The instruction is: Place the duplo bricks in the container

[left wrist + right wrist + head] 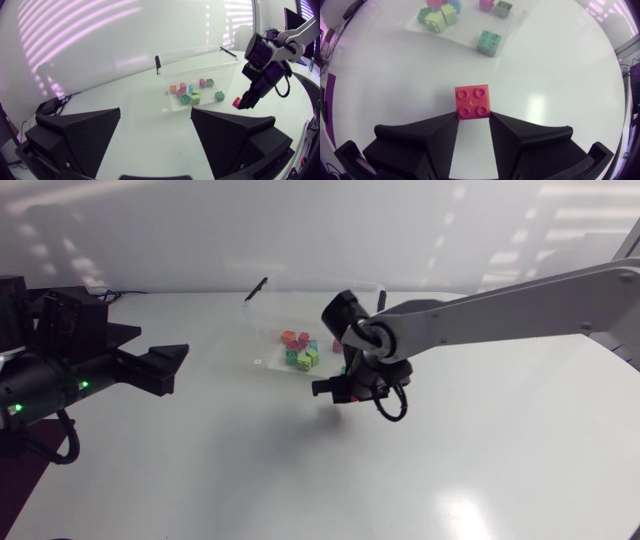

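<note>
The right pincer [472, 117] is closed on a red brick [472, 101], one finger at each side. It holds the brick above the glossy white table [480, 470], at about 5 o'clock from the clear container [320, 305]. Several coloured bricks [192, 94] lie inside the container, toward 12 o'clock on the table. The left pincer [155, 112] stands wide open and empty at 9 o'clock. Glare marks the surface near 5 o'clock.

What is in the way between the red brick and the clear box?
Only the near wall of the clear box. The right gripper holds the red brick beside it, below its rim. Nothing else visible lies between them.
</note>
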Robot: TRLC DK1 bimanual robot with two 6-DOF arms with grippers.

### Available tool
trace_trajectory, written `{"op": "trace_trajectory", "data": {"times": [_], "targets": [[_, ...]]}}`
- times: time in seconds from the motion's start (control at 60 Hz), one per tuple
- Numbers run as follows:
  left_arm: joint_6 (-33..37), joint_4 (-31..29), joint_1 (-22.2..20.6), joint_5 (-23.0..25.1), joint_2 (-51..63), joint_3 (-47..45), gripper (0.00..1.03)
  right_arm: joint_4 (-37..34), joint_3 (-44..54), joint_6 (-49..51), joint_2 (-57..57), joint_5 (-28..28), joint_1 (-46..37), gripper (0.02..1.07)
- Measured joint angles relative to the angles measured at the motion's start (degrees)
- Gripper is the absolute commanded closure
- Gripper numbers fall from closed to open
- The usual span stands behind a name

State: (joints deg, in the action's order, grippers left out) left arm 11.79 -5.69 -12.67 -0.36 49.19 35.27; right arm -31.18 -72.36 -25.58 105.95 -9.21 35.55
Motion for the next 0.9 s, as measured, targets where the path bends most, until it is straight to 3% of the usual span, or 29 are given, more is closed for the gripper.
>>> {"op": "trace_trajectory", "data": {"times": [0.167,0.3,0.483,0.767,0.833,0.9], "targets": [[0.00,-0.68,0.00,0.02,-1.51,-0.20,0.05,-3.61,-0.94,2.01,-12.85,-1.92,1.81,0.71],[-0.02,-1.29,0.00,0.02,-2.36,-0.48,0.05,-5.03,-5.09,3.15,-16.09,-3.06,2.27,0.71],[-0.02,-2.80,0.00,0.00,-4.39,-0.63,0.05,-3.85,-12.09,5.07,-13.38,-3.06,1.73,0.71],[0.00,-3.91,0.20,0.00,-6.71,-0.96,0.05,1.60,-23.17,6.36,0.52,-2.58,-2.45,0.70],[-0.02,-3.98,0.20,0.00,-7.32,-1.27,0.05,1.86,-24.85,6.38,3.87,-2.58,-3.26,0.60],[0.00,-4.24,0.24,0.00,-7.91,-1.79,0.05,2.54,-25.88,6.67,6.69,-2.58,-3.89,0.43]]}}
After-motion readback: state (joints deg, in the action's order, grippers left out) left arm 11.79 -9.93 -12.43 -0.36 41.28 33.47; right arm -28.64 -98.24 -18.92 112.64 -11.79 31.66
